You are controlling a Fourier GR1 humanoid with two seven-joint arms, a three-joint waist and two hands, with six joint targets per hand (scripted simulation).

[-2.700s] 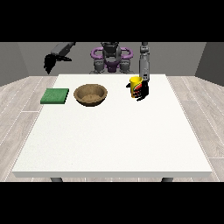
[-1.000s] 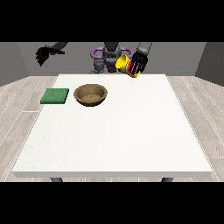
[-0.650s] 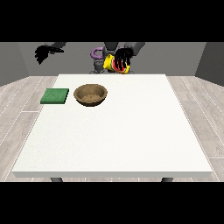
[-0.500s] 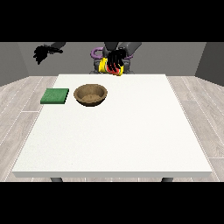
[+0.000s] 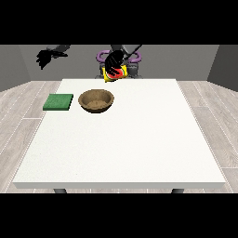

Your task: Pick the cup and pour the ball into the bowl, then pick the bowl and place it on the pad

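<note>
One cup (image 5: 116, 74), one bowl (image 5: 96, 100), one pad (image 5: 58, 102)

Wood, matt white and dull black

The bowl (image 5: 96, 100) looks like brown wood with a grained, unpolished inside. The counter (image 5: 125, 144) is smooth, matt white. The pad (image 5: 58, 102) is flat matt green, possibly cloth or foam. The cup (image 5: 116, 74) shows smooth yellow, plastic-like, with red. Both hands (image 5: 113, 63) (image 5: 46, 58) are matt black. The floor (image 5: 16, 111) looks like pale grey wood planks.
</note>
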